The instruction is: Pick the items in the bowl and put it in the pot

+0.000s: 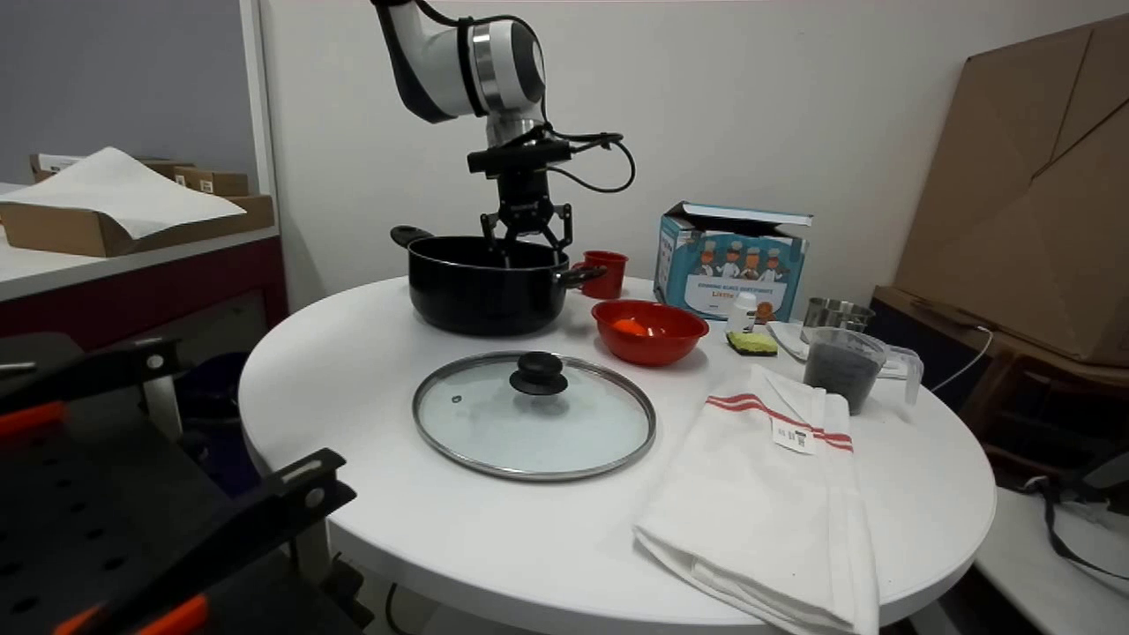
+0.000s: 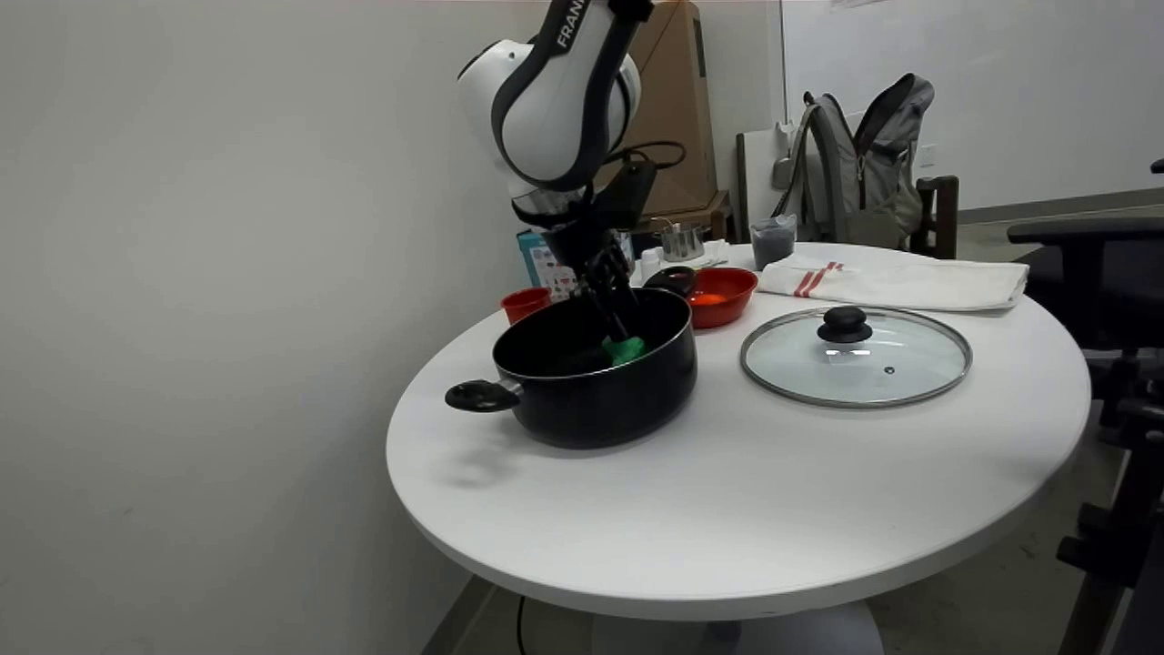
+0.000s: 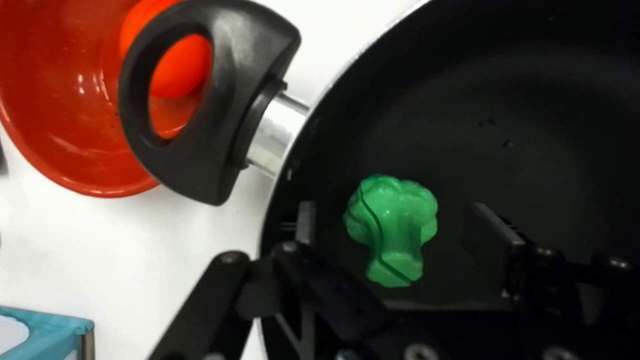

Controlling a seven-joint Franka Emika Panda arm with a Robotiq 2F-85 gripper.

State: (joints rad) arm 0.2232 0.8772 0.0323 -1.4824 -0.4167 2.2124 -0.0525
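Black, and nearest in the wrist view: seeing the pincer (image 3: 397,220) parted wide, with fingers (image 3: 306,225) spread and a gap to either side of the green item (image 3: 392,215). Finding that item, broccoli-shaped, inside the pot (image 3: 540,100), near its wall; being unable to tell whether touching the base. Catching the green item (image 2: 625,351) in an exterior view too, just under the fingertips; finding it hidden in an exterior view behind the near side of the pot (image 1: 485,304). Moving outward, seeing a black handle (image 3: 232,75) overlapping the red bowl (image 3: 55,125) in the wrist view and partly covering the orange item (image 3: 182,70) within. Seeing in both exterior views the bowl standing just beside the pot. Noting the small red cup (image 1: 604,275) standing near the pot, and the glass lid (image 1: 529,432) lying flat, knob up, on the tabletop (image 1: 353,441). Farther on, finding the folded white towel (image 1: 758,511) lying beside the clear measuring cup (image 1: 842,370). Picking out the yellow-green sponge (image 1: 751,343) in an exterior view alone, near the blue box (image 1: 732,265); seeing only the box's corner in the wrist view. Farthest, seeing the grey backpack (image 2: 859,173) in an exterior view alone, beyond the tabletop.
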